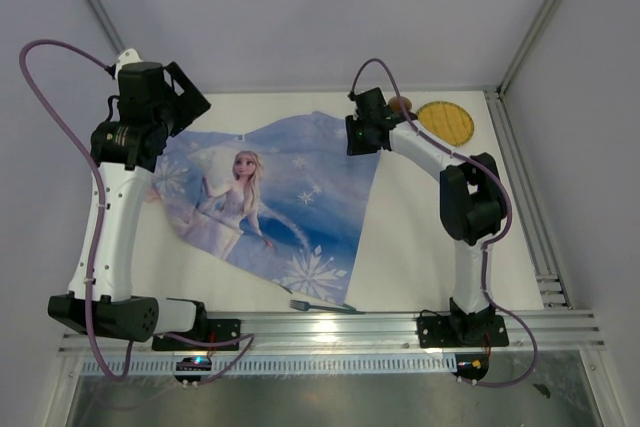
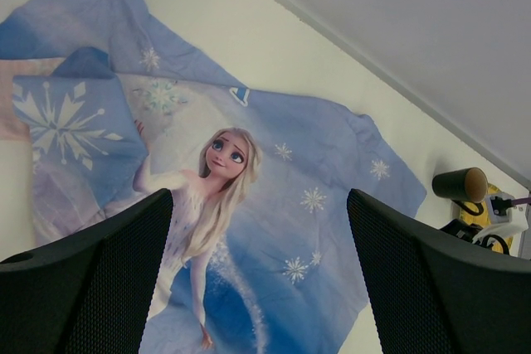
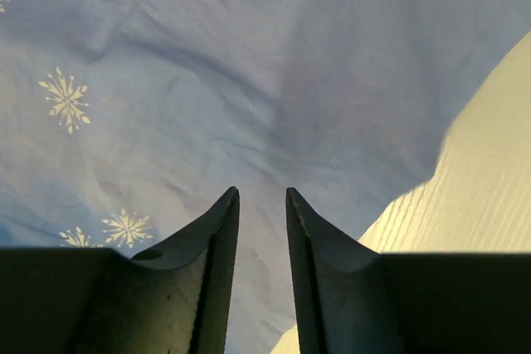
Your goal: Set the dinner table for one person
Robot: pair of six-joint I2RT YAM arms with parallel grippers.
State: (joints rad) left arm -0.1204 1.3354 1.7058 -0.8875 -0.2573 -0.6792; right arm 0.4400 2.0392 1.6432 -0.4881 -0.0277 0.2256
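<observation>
Over the whole scene from above, the large flat white matte counter [image 1: 420, 247], framed by silver aluminium rails, fills the floor of the cell. It is rigid and fixed, a surface to lay things on rather than to grip. A thin blue printed cloth with a blonde figure and snowflakes [image 1: 290, 217] lies skewed and rumpled across its middle. This looks light, limp and apt to drag in folds, so a corner or hem is the likely place to pinch it. A slim silver metal fork [image 1: 322, 306] rests at the near edge, touching the cloth's corner. A round yellow woven disc [image 1: 446, 123] sits far right. The left end effector [image 1: 172, 99] hangs over the cloth's far left part, and the right end effector [image 1: 362, 142] is at its far right corner.

From the left wrist, the two black textured fingers stand wide apart with nothing between them. Below them the cloth shows a folded-over corner. A dark brown cylindrical cup [image 2: 458, 184] stands beyond the cloth's edge.

From the right wrist, the smooth black fingers show only a narrow slit, close over creased fabric. Whether a fold is caught, I cannot tell.
</observation>
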